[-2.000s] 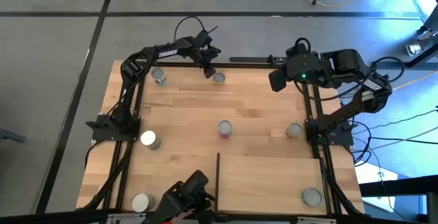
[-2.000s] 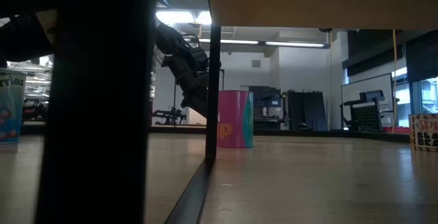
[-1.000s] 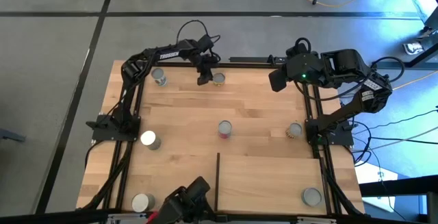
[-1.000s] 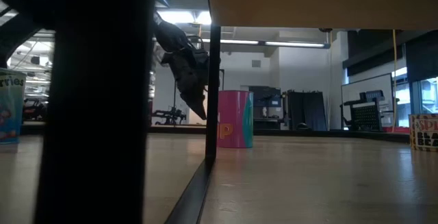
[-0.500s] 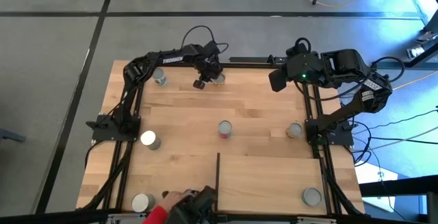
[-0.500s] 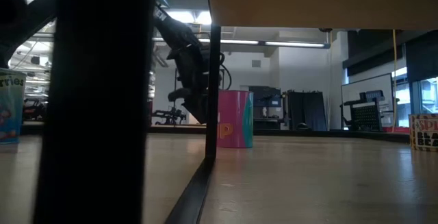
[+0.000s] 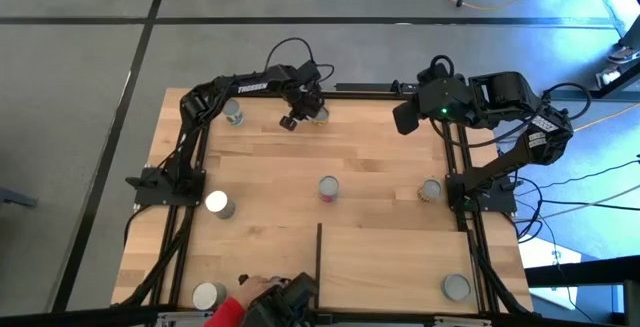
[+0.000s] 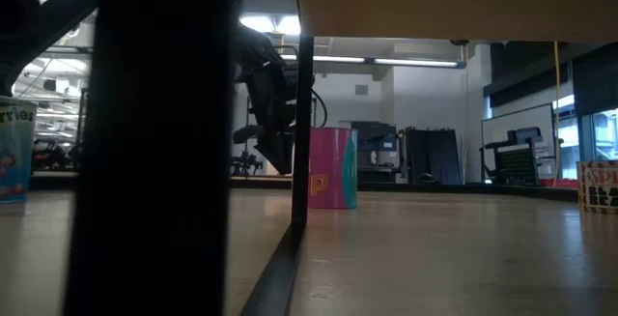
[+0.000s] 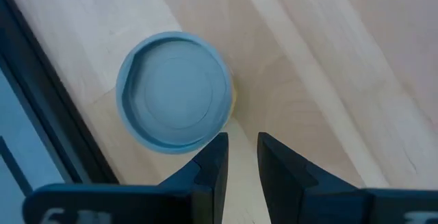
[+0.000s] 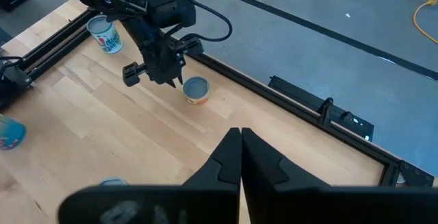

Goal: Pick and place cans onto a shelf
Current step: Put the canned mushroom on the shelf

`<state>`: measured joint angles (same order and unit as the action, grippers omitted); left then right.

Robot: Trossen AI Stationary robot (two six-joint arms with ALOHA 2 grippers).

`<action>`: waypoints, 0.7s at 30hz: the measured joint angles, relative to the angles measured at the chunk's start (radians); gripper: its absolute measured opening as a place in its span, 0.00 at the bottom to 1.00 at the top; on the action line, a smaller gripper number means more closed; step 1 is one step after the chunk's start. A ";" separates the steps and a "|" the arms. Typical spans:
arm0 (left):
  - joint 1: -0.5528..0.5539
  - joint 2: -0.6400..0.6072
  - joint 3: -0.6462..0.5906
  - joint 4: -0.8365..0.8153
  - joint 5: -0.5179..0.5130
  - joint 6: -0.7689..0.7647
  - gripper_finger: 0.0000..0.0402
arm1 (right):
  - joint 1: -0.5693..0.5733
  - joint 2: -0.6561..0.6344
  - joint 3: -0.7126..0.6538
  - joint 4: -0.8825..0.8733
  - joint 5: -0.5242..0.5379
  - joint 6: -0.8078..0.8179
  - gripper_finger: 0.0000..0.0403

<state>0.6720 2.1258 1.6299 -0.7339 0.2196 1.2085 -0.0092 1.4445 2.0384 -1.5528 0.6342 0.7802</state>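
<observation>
On tabletop (image 7: 370,167) – 7 cans (image 7: 328,188), 1 shelf (image 7: 395,262), 2 arms

A yellow cable (image 7: 480,2) lies on the grey floor (image 7: 90,57).

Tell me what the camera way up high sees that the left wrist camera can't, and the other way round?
Only the high view shows the whole table, the shelf, the waiting right hand, the other cans and a red sleeve at the near edge. Only the left wrist view shows, close up, the narrow gap between the left hand's fingers. Both show the can by the far edge, beside that hand.
</observation>
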 joint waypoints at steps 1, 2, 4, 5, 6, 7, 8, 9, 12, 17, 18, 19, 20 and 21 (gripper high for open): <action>0.000 0.000 0.000 -0.006 0.009 0.005 0.18 | 0.000 0.000 0.000 0.000 0.000 0.000 0.01; 0.001 0.000 0.000 -0.014 0.017 0.007 0.18 | 0.000 0.000 0.000 0.000 0.000 0.000 0.01; 0.003 0.000 0.000 -0.020 0.031 0.006 0.18 | 0.000 0.000 0.000 0.000 0.000 0.000 0.01; 0.006 0.000 0.000 -0.021 0.034 0.003 0.18 | 0.000 0.000 0.000 0.000 0.000 0.000 0.01; 0.008 -0.002 0.000 -0.022 0.034 0.001 0.18 | 0.000 0.000 0.000 0.000 0.000 0.000 0.01; 0.013 -0.006 0.000 -0.024 0.033 -0.005 0.18 | 0.000 0.000 0.000 0.000 0.000 0.000 0.01; 0.017 -0.012 0.000 -0.026 0.033 -0.014 0.18 | 0.000 0.000 0.000 0.000 0.000 0.000 0.01; 0.021 -0.022 0.002 -0.026 0.033 -0.021 0.18 | 0.000 0.000 0.000 0.000 0.000 0.000 0.01; 0.040 -0.056 0.019 -0.037 0.068 -0.029 0.18 | 0.000 0.000 0.000 0.000 0.000 0.000 0.01; 0.073 -0.076 0.068 -0.030 0.135 -0.134 0.16 | 0.000 0.000 0.000 0.000 0.000 0.000 0.01; 0.078 -0.076 0.074 -0.030 0.133 -0.174 0.16 | 0.000 0.000 0.000 0.000 0.000 0.000 0.01; 0.082 -0.076 0.076 -0.027 0.131 -0.218 0.16 | 0.000 0.000 0.000 0.000 0.001 0.001 0.01; 0.084 -0.076 0.076 -0.021 0.132 -0.267 0.15 | 0.000 0.000 0.000 0.000 0.001 0.001 0.01; 0.085 -0.076 0.076 -0.019 0.131 -0.315 0.15 | 0.000 0.000 0.000 0.000 0.001 0.001 0.01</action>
<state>0.7566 2.0502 1.7058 -0.7525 0.3504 0.8933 -0.0090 1.4445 2.0388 -1.5528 0.6350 0.7815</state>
